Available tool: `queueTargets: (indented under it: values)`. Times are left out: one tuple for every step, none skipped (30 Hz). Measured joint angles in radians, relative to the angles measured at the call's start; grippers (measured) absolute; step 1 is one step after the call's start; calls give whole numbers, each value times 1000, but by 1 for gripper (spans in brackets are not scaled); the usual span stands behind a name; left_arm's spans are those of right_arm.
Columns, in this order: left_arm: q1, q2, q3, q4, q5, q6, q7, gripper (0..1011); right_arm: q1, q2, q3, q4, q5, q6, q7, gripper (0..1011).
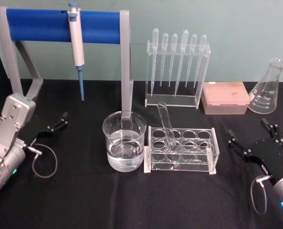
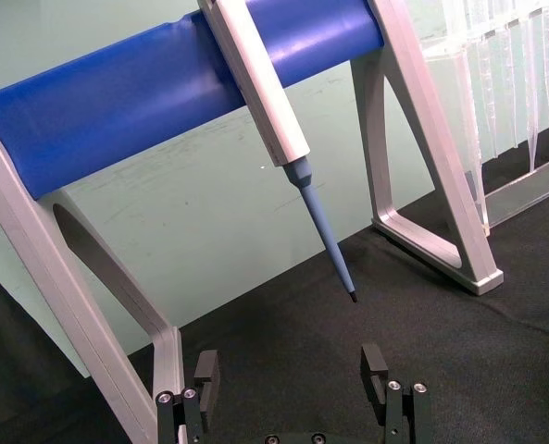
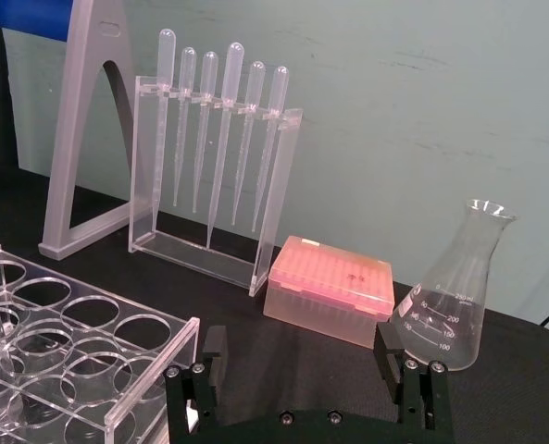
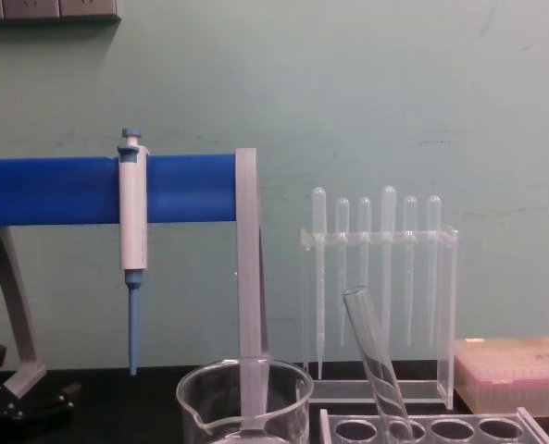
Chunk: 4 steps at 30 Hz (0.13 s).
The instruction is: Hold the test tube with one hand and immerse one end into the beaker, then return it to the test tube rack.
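Leaning in the clear rack [image 1: 181, 150], the test tube [image 1: 166, 125] stands with its round bottom down in one of the rack's front holes and its open rim up, tilted toward the beaker [image 1: 124, 140]; its long axis runs close to upright, slanting up and to the robot's left. It looks empty. The rack's other round holes hold nothing. The tube sits between the two hands, nearer the right hand [image 1: 252, 135] than the left hand [image 1: 56, 122], and neither touches it.

The beaker stands just beside the rack on the side toward the left hand, apart from the tube, with clear liquid filling roughly its lower half.

Beyond the right hand's spread fingers [image 3: 213, 353] a pink tip box [image 3: 330, 288] and an empty conical flask [image 3: 449, 305] rest on the black surface [image 1: 84, 195], and farther back a clear stand holds six plastic pipettes [image 1: 175, 58] hanging tips down.

The left hand, also spread and gripping nothing, rests low over the surface facing a grey-and-blue holder [image 1: 65, 26], from which a white-and-blue pipettor [image 1: 76, 45] hangs tip down.
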Motion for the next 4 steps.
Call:
queueTargets:
  values:
    - [0,0,0,0,0,0,0,1000,0,0,0,0,0,0,0,1004]
    - [0,0,0,0,0,0,0,1000,0,1,0,-1,1,-1,0,1004]
    - [0,0,0,0,0,0,0,1000,-1,1,0,-1,1,-1,0,1004]
    - [0,0,0,0,0,0,0,1000,-1,2,0,-2,2,-1,1,1004]
